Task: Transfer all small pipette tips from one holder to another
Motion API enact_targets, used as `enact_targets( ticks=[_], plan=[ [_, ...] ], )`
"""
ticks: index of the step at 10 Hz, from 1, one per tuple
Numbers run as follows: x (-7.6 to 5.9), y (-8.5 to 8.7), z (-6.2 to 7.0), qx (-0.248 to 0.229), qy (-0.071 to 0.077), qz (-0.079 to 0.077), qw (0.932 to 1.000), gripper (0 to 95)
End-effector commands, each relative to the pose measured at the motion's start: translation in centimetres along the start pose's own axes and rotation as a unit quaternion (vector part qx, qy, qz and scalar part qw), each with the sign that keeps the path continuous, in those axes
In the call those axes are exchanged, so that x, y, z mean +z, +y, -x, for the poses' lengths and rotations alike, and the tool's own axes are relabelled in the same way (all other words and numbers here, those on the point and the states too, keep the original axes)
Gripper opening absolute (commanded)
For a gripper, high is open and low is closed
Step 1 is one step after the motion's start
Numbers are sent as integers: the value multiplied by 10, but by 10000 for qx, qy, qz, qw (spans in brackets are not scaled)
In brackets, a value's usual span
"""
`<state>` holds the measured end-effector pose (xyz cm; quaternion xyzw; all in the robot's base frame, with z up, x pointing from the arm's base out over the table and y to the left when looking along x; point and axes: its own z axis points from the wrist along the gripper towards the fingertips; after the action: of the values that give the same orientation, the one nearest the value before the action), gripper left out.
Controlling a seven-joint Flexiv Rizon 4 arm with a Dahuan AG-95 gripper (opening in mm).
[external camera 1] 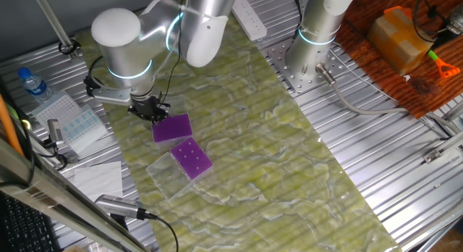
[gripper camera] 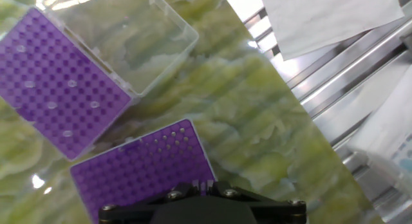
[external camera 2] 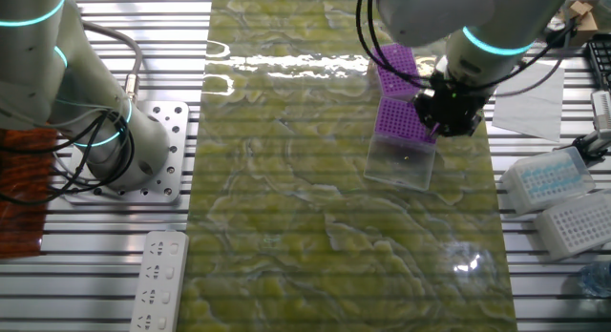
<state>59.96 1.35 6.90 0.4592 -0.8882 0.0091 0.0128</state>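
Two purple racks lie on the green-patterned worktop [external camera 1: 289, 165]. In one fixed view, the near rack [external camera 1: 191, 158] sits left of centre with its clear hinged lid [external camera 1: 168, 177] open flat beside it; the far rack [external camera 1: 172, 127] lies just above it, close to the gripper [external camera 1: 150, 109].

The small pipette tips [gripper camera: 51, 105] show in the hand view as a few pale specks scattered across the holes of the rack at the upper left of the frame [gripper camera: 55, 95]. The second rack, at the lower centre [gripper camera: 145, 176], shows only open holes where visible; its lower edge is hidden behind the gripper housing.

The gripper hangs over the edge of the far rack in one fixed view, and at the upper right in the other fixed view [external camera 2: 451, 113]. Its fingertips are nearly pressed together.

No legible writing, brand or label is visible on the racks. A water bottle [external camera 1: 32, 84] at the left edge carries a label too small to read.
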Motion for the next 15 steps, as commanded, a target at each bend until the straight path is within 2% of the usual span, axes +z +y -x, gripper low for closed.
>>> enact_targets(
  ticks=[1,2,4,5,6,7,8,9,10,11,13,15],
  plan=[
    [-9,5,-3,-48,23,-2,10000,0],
    [-20,10,-5,-12,36,69,10000,0],
    [-24,12,-4,39,40,93,9999,0],
    [-33,21,5,327,57,229,9992,0],
    [-36,28,12,463,67,257,9986,0],
    [-38,43,24,709,82,277,9971,0],
    [-38,60,33,945,74,286,9951,0],
    [-36,84,48,1288,45,287,9912,0],
    [-36,84,48,1288,45,287,9912,0],
    [-32,108,72,1688,43,265,9853,0],
    [-25,123,92,1945,30,258,9806,0],
    [-20,133,103,2070,-7,233,9781,0]
  ],
)
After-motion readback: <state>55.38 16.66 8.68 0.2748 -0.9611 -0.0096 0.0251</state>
